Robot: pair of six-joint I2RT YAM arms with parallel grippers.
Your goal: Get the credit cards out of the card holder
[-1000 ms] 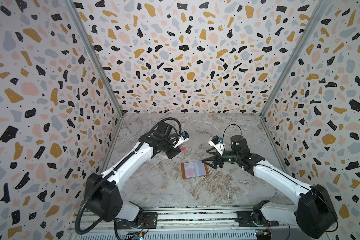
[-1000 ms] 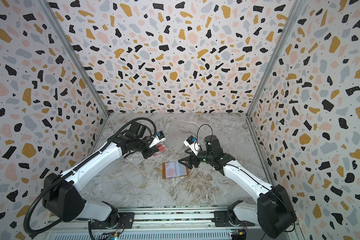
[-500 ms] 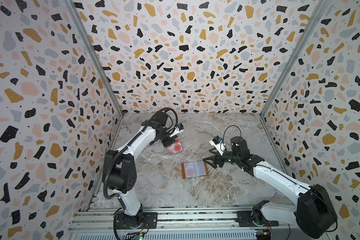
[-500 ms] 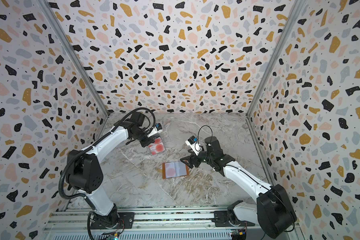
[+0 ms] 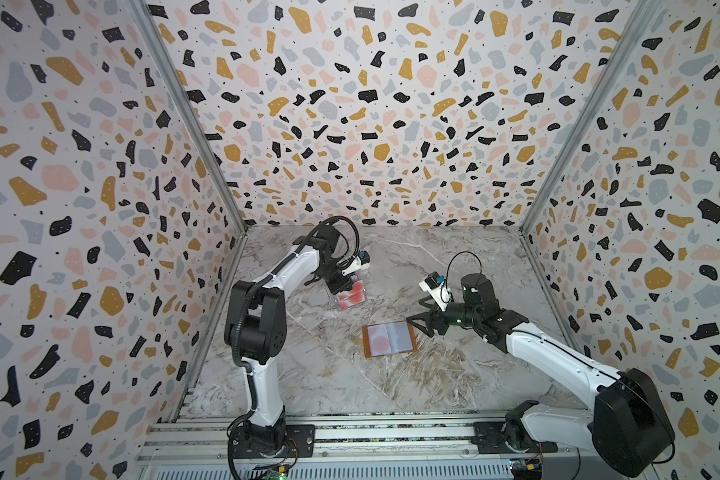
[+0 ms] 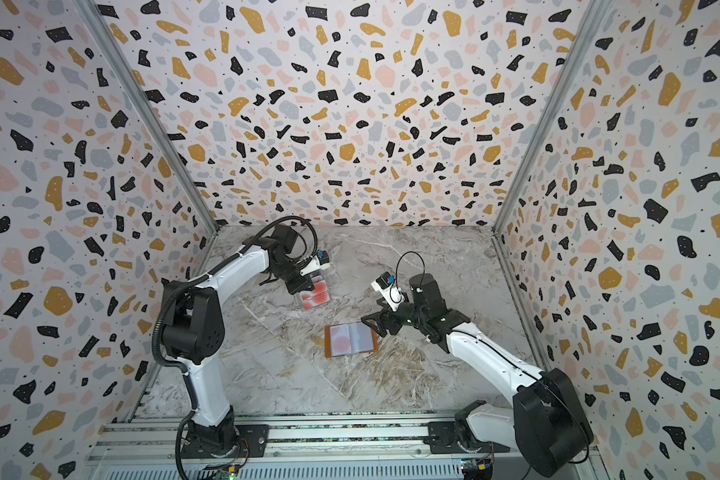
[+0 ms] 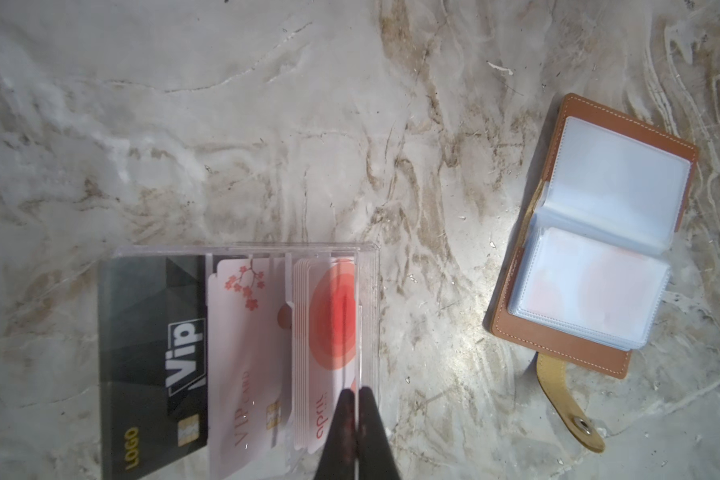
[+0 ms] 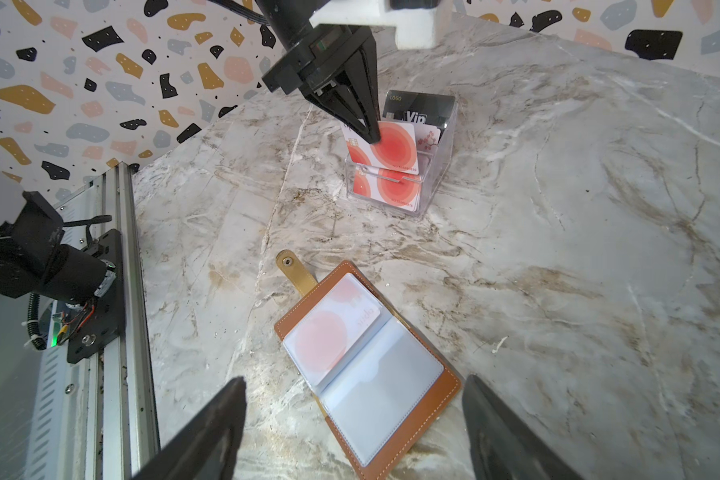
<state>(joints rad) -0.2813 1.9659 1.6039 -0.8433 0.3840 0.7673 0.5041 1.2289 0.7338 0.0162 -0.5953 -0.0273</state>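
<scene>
A: As the table [image 5: 329, 374] stands, how far along?
B: Midway, I judge. Clear case [image 8: 435, 178], well apart from the card holder [image 7: 558, 347], already keeps a Vip card [image 8: 427, 106] and red-circle cards [image 8: 391, 191]. Holder open, flat; one sleeved card [image 8: 329, 332] left inside, deeper sleeves hidden.
A: Claws?
B: Left gripper [image 8: 371, 135] clamps a loose card [image 8: 398, 145] at the case's mouth; right gripper [image 5: 417, 325] gapes empty just beside the holder.

A clear plastic case [image 8: 435, 183] stands upright on the grey-veined marble tabletop [image 5: 391, 374], toward its back left, enclosed by terrazzo-patterned walls [image 5: 350, 124], with an aluminium rail [image 5: 391, 434] along the front edge.
</scene>
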